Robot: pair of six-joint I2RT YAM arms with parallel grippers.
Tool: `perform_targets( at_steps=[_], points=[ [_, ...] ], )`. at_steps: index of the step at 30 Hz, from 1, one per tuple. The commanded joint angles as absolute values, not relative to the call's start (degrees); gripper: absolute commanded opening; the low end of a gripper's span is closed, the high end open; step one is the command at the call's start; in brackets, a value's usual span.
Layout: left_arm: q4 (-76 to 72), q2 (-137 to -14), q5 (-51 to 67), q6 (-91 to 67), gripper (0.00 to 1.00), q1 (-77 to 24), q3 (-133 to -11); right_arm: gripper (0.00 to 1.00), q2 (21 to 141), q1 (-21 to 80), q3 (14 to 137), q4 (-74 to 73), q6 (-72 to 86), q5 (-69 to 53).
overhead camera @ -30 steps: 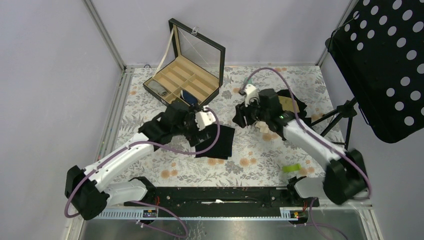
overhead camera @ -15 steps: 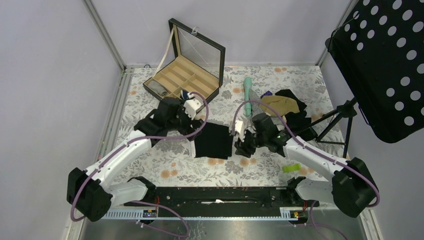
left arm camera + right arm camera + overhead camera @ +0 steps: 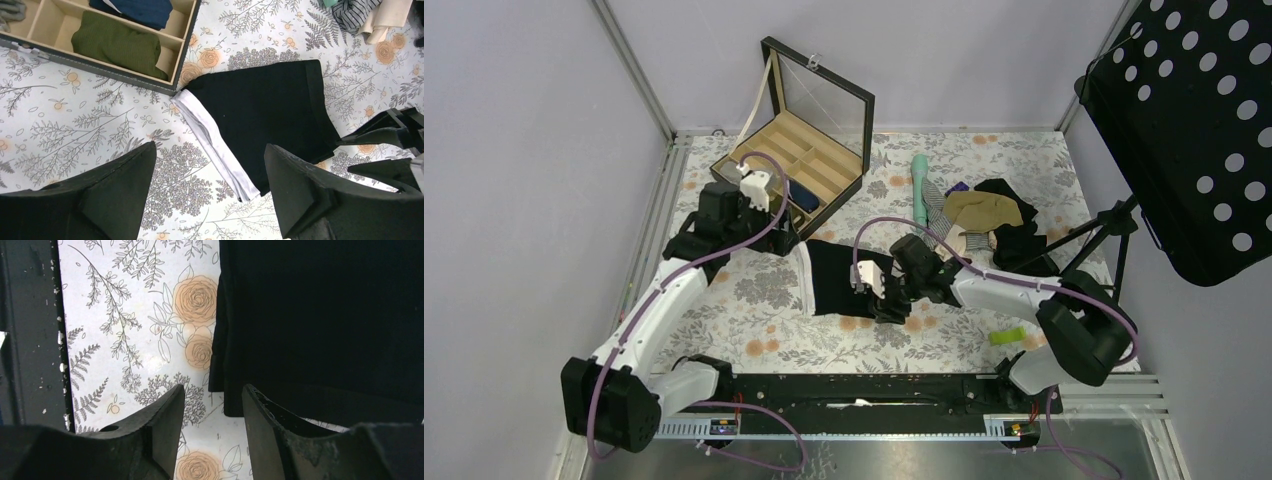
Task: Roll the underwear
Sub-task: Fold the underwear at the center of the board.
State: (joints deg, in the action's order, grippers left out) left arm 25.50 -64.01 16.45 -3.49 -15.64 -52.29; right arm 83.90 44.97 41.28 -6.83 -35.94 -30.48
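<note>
Where the underwear ends, right pincer hovers.

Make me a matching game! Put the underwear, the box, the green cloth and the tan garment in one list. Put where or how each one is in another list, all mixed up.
Things:
1. underwear
2. box
3. green cloth
4. tan garment

Place or state:
A. tucked inside the box
B. toward the far right of the table
C. spread flat, white waistband showing
D. lid standing open

Pairs: 1-C, 2-D, 3-A, 4-B
</note>
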Motion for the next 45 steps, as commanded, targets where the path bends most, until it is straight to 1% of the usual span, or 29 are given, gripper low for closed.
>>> perform_targets(
  at_steps=[1, 8, 16, 17, 18, 20, 23, 25, 29, 32, 34, 36, 39, 45],
  points=[
    [22.00, -60.07, 17.39, -4.99, 0.86, -14.27, -50.60, 0.54, 86.40, 46.16, 45.28, -4.88, -39.41, -30.12],
    [20.63, -59.24, 18.92, -6.05, 0.86, -12.11, -48.79, 0.54, 90.79, 47.10, 46.79, -6.76, -42.39, -28.67],
    [20.39, -60.32, 18.89, -4.97, 0.86, -10.94, -49.66, 0.47, 93.71, 48.69, 46.61, -8.63, -47.94, -24.95],
    [20.39, -60.60, 18.82, -4.54, 0.86, -10.83, -49.80, 0.42, 94.29, 48.91, 46.87, -8.70, -48.20, -24.20],
    [20.43, -60.85, 18.84, -3.93, 0.85, -10.77, -49.90, 0.30, 94.69, 48.99, 47.19, -9.14, -48.90, -23.83],
    [20.66, -61.33, 18.70, -2.11, 0.85, -10.70, -50.20, 0.19, 94.52, 49.04, 47.17, -9.88, -50.41, -23.00],
    [21.96, -61.86, 19.48, 4.09, 0.83, -10.68, -50.43, 0.11, 93.87, 48.96, 47.79, -12.86, -53.01, -22.33],
    [22.95, -61.21, 23.39, 11.92, 0.78, -10.69, -49.04, 0.07, 93.51, 48.85, 48.56, -15.74, -55.09, -22.45],
    [28.57, -56.00, 33.64, 34.63, 0.75, -10.91, -44.92, 0.05, 91.48, 47.50, 47.92, -18.40, -60.16, -25.37],
    [39.68, -53.47, 39.96, 52.27, 0.74, -13.14, -44.87, 0.05, 89.84, 46.22, 46.39, -18.42, -62.52, -26.73],
    [45.57, -53.62, 40.70, 61.55, 0.73, -16.71, -45.02, 0.05, 89.04, 45.75, 45.49, -18.40, -62.98, -27.21],
    [47.32, -54.27, 39.39, 66.30, 0.69, -21.26, -43.61, 0.05, 88.68, 45.31, 44.36, -18.04, -63.38, -27.17],
    [43.15, -55.09, 37.66, 68.49, 0.65, -27.12, -39.61, 0.05, 88.21, 44.22, 42.90, -16.85, -62.26, -27.29],
    [21.05, -54.33, 31.59, 64.34, 0.66, -37.93, -29.13, 0.04, 88.03, 43.39, 42.65, -16.52, -61.18, -27.25]
  ],
)
